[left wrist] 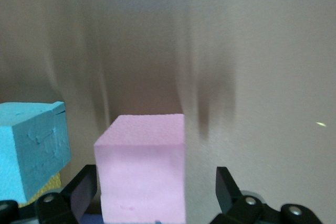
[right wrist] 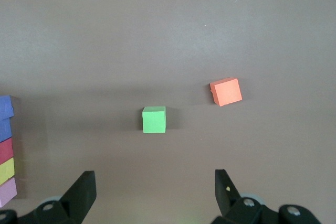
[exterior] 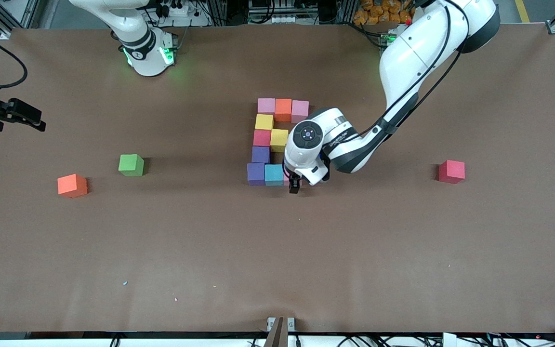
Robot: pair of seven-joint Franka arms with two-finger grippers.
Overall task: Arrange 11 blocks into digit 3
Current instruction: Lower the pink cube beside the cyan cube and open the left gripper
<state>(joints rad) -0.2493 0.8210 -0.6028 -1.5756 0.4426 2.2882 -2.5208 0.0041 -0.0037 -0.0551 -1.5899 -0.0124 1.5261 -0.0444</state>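
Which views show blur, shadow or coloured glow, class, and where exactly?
Left wrist view: smeared dark streaks blur the brown table surface above the matte pink foam cube. Front view: green light glows at the right arm's base; the matte green cube casts a soft shadow. Right wrist view: sharp, evenly lit.

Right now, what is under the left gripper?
A pink block sits between the open fingers of the left gripper, beside a cyan block. In the front view the wrist covers it.

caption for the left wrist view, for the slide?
Left claw open around a pink block set on the table beside a cyan block.
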